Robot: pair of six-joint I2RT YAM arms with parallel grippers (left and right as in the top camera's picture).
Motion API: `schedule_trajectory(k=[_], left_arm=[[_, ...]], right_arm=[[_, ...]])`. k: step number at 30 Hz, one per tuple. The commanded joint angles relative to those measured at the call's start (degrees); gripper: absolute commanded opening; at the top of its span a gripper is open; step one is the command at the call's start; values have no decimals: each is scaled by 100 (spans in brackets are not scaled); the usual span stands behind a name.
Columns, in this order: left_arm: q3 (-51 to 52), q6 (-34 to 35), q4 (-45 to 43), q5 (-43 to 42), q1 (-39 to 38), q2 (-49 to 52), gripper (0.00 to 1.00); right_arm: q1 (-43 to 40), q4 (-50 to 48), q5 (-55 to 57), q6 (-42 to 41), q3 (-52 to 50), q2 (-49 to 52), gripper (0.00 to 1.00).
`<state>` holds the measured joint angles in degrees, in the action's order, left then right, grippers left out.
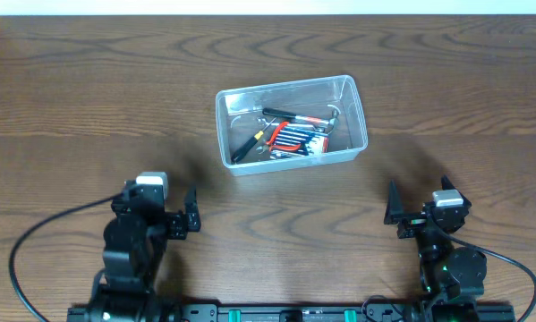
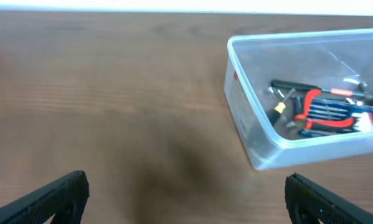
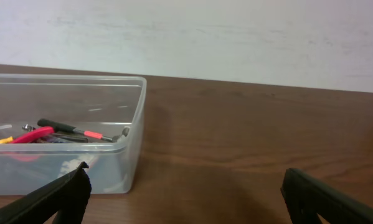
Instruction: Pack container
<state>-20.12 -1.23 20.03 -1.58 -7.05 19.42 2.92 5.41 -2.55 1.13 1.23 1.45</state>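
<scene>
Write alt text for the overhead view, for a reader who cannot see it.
A clear plastic container holding a pile of hand tools sits in the middle of a dark wood table. Near the front edge, the left gripper and right gripper are both open and empty, well apart from the container.

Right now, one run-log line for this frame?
container: mid-table, hand tools inside | left gripper: open, empty, short of container | right gripper: open, empty, short of container

Clear glossy plastic container [image 1: 290, 122] on matt wood-grain table [image 1: 89, 98].
</scene>
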Motion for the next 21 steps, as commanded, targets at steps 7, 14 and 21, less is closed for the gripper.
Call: schedule_trajectory(k=[7,14,21], left_arm=[[1207,-1628,-813,208,476,-1268,98],[1668,-1502,-822,313,693,-1829,98],[1668,-608,-835,350,704,-1858,98]], right_arm=[[48,15,59,87,-22,4,99],[48,15,61,87,-22,4,99],[48,15,59,87,-22,4,99]])
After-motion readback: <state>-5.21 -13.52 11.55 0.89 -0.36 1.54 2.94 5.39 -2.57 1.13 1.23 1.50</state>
